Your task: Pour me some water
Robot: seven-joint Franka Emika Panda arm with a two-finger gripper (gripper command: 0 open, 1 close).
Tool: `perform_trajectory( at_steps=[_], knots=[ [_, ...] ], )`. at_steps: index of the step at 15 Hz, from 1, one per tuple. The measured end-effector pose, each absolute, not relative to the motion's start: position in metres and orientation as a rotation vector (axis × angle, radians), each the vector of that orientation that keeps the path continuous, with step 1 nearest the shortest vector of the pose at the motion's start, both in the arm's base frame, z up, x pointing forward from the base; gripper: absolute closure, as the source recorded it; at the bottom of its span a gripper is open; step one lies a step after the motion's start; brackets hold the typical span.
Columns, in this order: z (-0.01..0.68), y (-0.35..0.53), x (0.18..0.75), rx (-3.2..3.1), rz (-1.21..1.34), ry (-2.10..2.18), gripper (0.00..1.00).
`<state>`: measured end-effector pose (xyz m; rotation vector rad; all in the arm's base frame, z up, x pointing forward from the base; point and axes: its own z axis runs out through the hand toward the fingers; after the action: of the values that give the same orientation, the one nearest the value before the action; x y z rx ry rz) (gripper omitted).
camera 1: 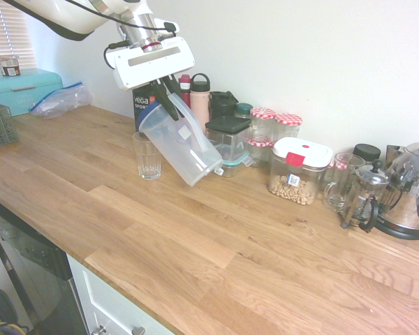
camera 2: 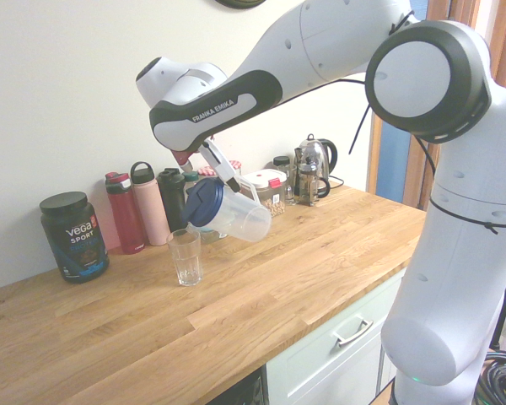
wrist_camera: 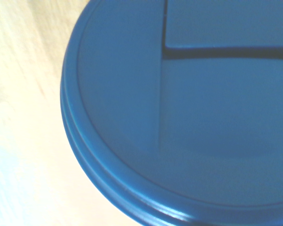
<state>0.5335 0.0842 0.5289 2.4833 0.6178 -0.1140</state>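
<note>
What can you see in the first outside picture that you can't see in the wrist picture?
Only the first exterior view shows the drinking glass, the clear body of the tilted pitcher, and the jars and bottles along the wall. Only the wrist view shows the pitcher's blue lid up close, filling most of the picture. Both show the pitcher and the wooden countertop.

Readable print in the kitchen scene

The robot arm (camera 2: 228, 97) carries "FRANKA EMIKA" in white on its dark band; the black tub (camera 2: 74, 235) on the counter (camera 2: 261, 295) reads "vega SPORT", also partly legible in the first exterior view.
</note>
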Motion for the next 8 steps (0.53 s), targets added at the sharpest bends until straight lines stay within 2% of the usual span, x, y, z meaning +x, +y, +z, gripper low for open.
perform_trajectory(
  at_steps=[8],
  knots=[
    [0.5194, 0.0881, 0.543, 2.434, -0.132, 0.624, 1.0]
  ],
)
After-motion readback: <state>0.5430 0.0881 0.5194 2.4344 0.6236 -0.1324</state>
